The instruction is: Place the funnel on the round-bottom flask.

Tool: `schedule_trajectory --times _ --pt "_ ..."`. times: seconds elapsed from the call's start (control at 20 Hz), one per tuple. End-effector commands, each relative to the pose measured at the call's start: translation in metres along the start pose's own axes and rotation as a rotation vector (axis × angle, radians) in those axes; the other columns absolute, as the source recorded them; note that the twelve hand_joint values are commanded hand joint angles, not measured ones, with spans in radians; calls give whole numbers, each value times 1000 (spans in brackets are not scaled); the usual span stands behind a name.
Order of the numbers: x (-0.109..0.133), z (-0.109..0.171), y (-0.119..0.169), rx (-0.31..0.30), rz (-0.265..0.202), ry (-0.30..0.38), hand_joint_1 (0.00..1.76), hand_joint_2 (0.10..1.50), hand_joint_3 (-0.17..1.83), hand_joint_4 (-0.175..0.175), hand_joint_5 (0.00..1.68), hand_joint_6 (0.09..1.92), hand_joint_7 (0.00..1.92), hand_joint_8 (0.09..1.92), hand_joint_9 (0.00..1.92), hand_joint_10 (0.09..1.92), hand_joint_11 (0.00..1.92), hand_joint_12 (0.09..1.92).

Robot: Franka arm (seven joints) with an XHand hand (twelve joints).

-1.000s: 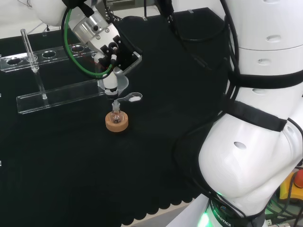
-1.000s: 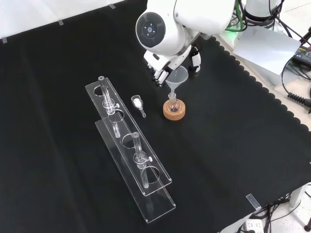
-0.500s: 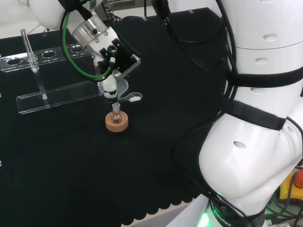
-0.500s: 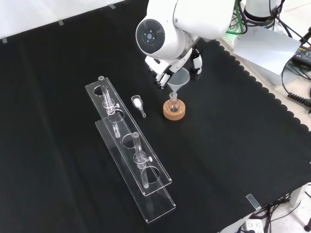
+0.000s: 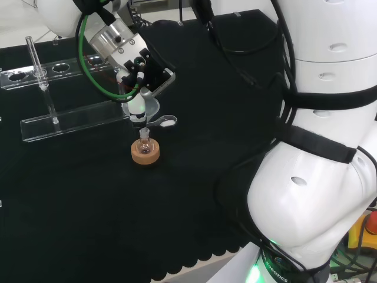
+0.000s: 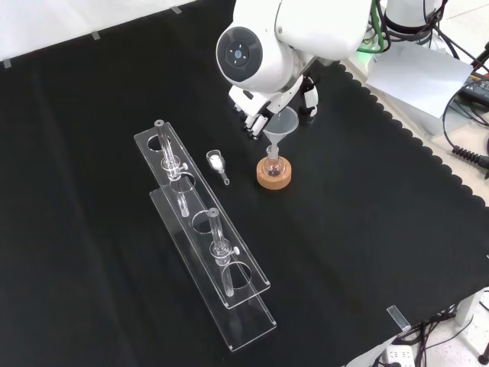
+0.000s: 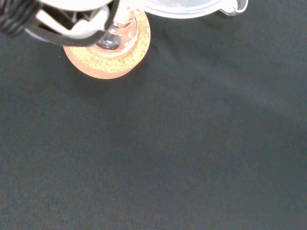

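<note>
A clear funnel hangs stem down over a small round-bottom flask that sits on a cork ring. The hand has its fingers curled round the funnel's bowl. The stem's tip meets the flask's mouth; I cannot tell whether it is inside. In the head view the hand holds the funnel straight above the flask and its cork ring. The wrist view shows the cork ring, the flask, the funnel's rim and part of the hand.
A clear scoop with white powder lies to the left of the flask in the front view. To the left of it lie two long clear racks with upright glass tubes. The cloth's scalloped edge runs at the right.
The hand with the funnel has shifted slightly left in the head view, so the stem stands over the flask's mouth. Over the last half second almost nothing has moved.
</note>
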State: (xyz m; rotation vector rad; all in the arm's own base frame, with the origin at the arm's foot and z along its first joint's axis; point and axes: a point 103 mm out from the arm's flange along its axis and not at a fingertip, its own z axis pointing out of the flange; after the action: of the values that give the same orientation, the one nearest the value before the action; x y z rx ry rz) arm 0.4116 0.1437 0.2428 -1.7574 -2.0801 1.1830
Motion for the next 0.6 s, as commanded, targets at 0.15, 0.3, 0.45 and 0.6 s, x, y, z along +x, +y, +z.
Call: schedule_trajectory --times 0.15,0.3,0.45,0.6 --pt "6 1 6 16 -3 -10 1000 620 1083 -43 473 622 507 617 862 410 615 1266" --pt "6 4 8 21 -8 -5 999 620 1083 -44 471 621 504 617 860 409 615 1266" --pt "3 0 4 14 -5 -8 981 596 1081 -47 437 578 476 617 839 409 611 1267" --pt "4 -1 3 22 4 -16 906 545 959 -58 354 329 367 653 746 464 572 1287"
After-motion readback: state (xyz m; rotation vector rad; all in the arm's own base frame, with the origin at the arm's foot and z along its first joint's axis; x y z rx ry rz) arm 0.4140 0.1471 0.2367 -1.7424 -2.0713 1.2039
